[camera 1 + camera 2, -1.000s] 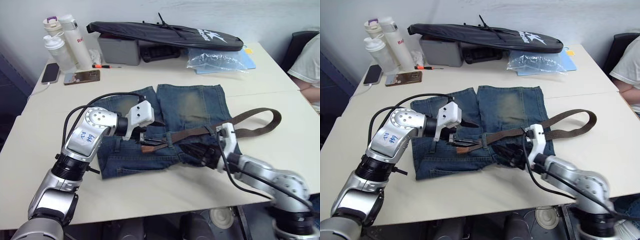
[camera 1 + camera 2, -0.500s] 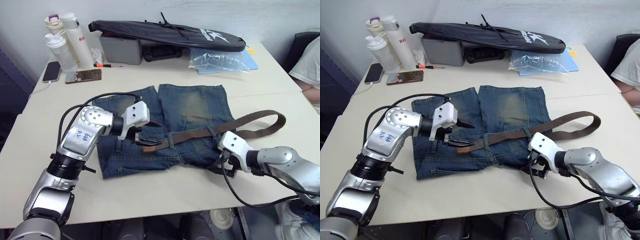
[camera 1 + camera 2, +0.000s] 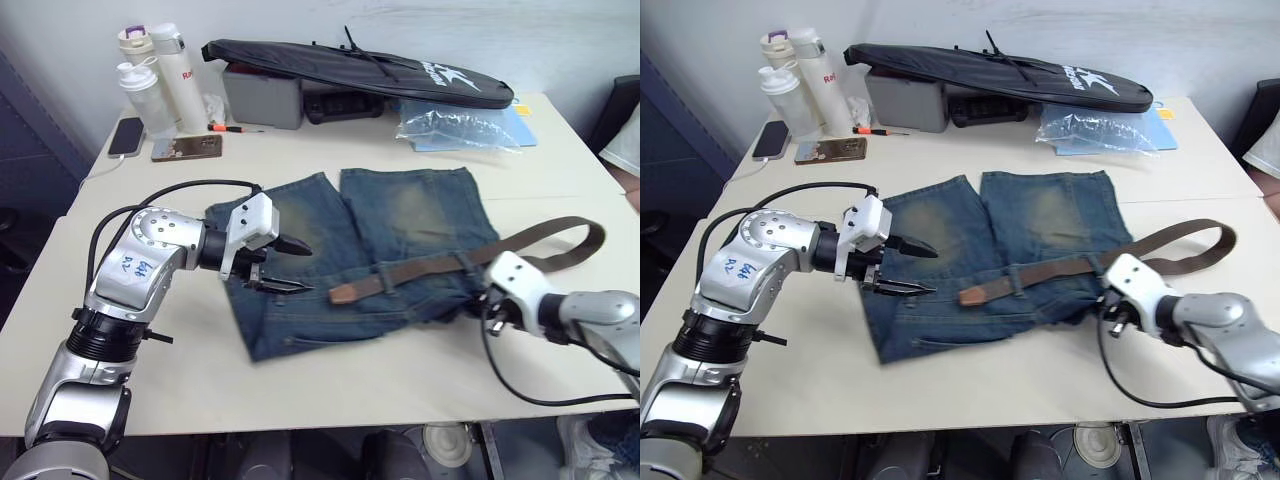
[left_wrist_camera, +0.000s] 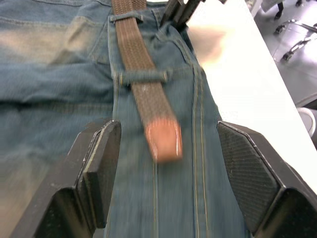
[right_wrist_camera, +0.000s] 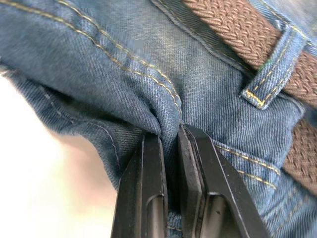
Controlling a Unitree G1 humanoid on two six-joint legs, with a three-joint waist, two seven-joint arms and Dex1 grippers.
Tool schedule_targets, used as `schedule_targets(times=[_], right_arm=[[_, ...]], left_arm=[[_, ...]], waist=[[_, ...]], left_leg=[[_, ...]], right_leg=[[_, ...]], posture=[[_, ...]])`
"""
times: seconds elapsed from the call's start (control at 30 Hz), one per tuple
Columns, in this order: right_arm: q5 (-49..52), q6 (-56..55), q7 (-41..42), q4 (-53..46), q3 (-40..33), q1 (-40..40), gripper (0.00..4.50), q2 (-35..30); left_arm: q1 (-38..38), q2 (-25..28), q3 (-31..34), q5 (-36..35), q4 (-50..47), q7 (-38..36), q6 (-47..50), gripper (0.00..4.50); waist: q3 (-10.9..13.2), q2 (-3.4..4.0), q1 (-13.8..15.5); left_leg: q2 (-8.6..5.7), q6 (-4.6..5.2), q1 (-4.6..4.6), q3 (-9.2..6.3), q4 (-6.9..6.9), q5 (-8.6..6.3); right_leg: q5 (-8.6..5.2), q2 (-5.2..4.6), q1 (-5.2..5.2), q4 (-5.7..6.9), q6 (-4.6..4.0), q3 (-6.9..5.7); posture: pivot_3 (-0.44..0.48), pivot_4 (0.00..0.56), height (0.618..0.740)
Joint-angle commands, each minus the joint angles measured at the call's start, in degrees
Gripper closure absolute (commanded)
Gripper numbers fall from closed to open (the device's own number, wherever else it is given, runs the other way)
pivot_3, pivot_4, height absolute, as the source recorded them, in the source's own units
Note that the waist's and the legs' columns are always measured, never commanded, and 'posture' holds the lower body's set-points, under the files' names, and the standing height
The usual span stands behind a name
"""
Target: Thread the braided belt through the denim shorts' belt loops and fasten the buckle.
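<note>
Right end effector point(image 5: 168, 148) pinches my view's denim shorts point(image 3: 400, 215) fold; left end effector point(image 4: 166, 148) is spread above the belt tip point(image 4: 163, 140).

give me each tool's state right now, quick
Left tool: open, holding nothing, fingers either side of the braided belt tip.
Right tool: closed, pinching a fold of the denim shorts.

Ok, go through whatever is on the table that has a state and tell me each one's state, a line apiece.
Denim shorts: lying flat, edge pinched.
Braided belt: through two belt loops, unfastened, tip loose.
Left gripper: open, around the belt tip, not touching.
Right gripper: shut on the shorts' fabric.
Black bag: lying closed.
</note>
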Motion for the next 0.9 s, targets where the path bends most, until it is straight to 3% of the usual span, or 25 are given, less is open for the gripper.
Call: schedule_targets(times=[0.03,0.2,0.3,0.43,0.6,0.7,0.9], right_arm=[[-4.05,-0.68,-1.15,5.24,-4.56,2.92,4.45,-1.83],[-5.74,-2.07,-1.10,7.90,-8.93,5.13,4.45,-1.86],[-2.74,0.29,-1.20,4.14,-12.55,4.22,4.45,0.49],[-0.73,3.11,1.89,-0.70,-16.24,4.56,2.72,-0.70],[2.06,8.01,8.16,-7.10,-23.07,5.61,0.20,-5.32],[5.60,12.04,10.99,-11.38,-25.70,5.18,0.08,-6.66],[14.96,19.82,10.50,-21.87,-23.42,2.39,0.08,-3.40]], left_arm=[[-1.12,-0.91,-0.34,0.17,-1.01,0.66,-0.88,1.06],[-1.55,-2.71,-1.69,0.76,-0.60,1.45,-1.25,1.06],[-1.71,-3.60,-2.47,0.83,-0.76,1.55,-1.37,1.06],[-1.92,-4.11,-2.73,1.19,-0.45,1.51,-1.55,1.06],[-2.14,-4.34,-2.80,1.32,-0.24,1.33,-1.74,1.06],[-2.14,-4.61,-2.86,1.25,-0.35,1.37,-1.66,1.06],[-1.90,-5.22,-3.27,1.15,-0.53,1.32,-1.56,1.06]], waist=[[-0.01,0.01,0.11],[0.01,0.01,0.21],[0.03,0.02,0.13],[0.17,0.07,-0.28],[0.24,0.23,-0.99],[0.24,0.23,-1.20],[0.27,0.17,-1.31]], left_leg=[[0.00,0.00,-0.03,0.00,0.01,0.00],[-0.14,0.00,-0.03,0.00,0.01,0.01],[-0.15,0.00,-0.05,-0.01,0.02,0.02],[-0.13,-0.01,-0.09,0.00,0.00,0.03],[-0.12,-0.01,-0.07,0.00,-0.08,0.03],[-0.10,-0.01,-0.06,0.00,-0.11,0.03],[-0.07,-0.01,-0.04,-0.01,-0.08,0.03]], right_leg=[[0.02,0.02,-0.01,-0.02,0.00,-0.01],[0.03,0.05,-0.01,0.00,0.00,-0.02],[0.03,0.05,-0.02,0.01,0.00,-0.02],[0.03,0.07,-0.08,0.00,0.00,-0.01],[0.03,0.10,-0.10,0.02,0.00,-0.02],[0.03,0.12,-0.09,0.02,0.00,-0.03],[0.03,0.14,-0.06,0.00,0.00,-0.01]], posture=[[0.000,0.150,0.658],[0.000,0.150,0.658],[0.000,0.150,0.658],[0.000,0.150,0.658],[0.000,0.150,0.658],[0.000,0.150,0.658],[0.000,0.150,0.658]])
